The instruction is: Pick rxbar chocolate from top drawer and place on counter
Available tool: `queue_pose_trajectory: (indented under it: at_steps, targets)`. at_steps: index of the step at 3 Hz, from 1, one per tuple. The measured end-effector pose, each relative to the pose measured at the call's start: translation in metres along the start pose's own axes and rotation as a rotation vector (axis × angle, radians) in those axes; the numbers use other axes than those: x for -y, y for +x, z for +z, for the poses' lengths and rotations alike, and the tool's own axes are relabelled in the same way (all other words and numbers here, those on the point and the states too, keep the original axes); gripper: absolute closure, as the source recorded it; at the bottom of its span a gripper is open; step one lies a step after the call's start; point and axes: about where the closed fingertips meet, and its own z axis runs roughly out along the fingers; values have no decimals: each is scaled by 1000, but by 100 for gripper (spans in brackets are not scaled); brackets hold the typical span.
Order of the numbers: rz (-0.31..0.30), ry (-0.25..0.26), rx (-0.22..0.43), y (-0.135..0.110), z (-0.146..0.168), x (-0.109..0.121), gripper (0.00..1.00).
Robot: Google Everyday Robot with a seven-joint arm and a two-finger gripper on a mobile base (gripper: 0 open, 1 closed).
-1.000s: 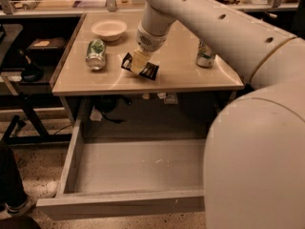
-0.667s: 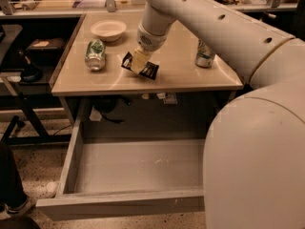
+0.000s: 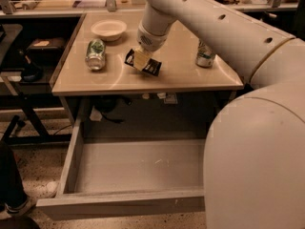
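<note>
**Ana:** Where was the rxbar chocolate (image 3: 153, 68) at that point?

**Ben:** Out of the top drawer (image 3: 119, 202) and over the counter (image 3: 181, 78), near its middle. The hand (image 3: 142, 60) was opening to let go of it, and a dark end of the wrapper stuck out on each side. I couldn't tell whether the bar was already resting on the surface or was just above it.

**Ana:** So the step was setting it down. How should that have gone?

**Ben:** I'd have lowered it until the wrapper lay flat, then spread the grip and lifted straight up so the bar wasn't dragged along. There was free space around it. A green can lying on its side (image 3: 96, 54) was to one side, and an upright can (image 3: 205, 56) was well apart on the other.

**Ana:** And the containers?

**Ben:** The drawer was pulled fully open below the counter's front edge. The part of its grey floor I could see held nothing, though the arm (image 3: 214, 23) hid one end. The white bowl (image 3: 97, 28) at the back of the counter looked empty too.
</note>
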Motion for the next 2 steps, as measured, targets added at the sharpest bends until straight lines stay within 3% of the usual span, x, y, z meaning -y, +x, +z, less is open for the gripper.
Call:
queue_pose_trajectory:
  at_steps: [1,2]
  targets:
    - [0,0,0,0,0,0,11]
    - [0,0,0,0,0,0,0]
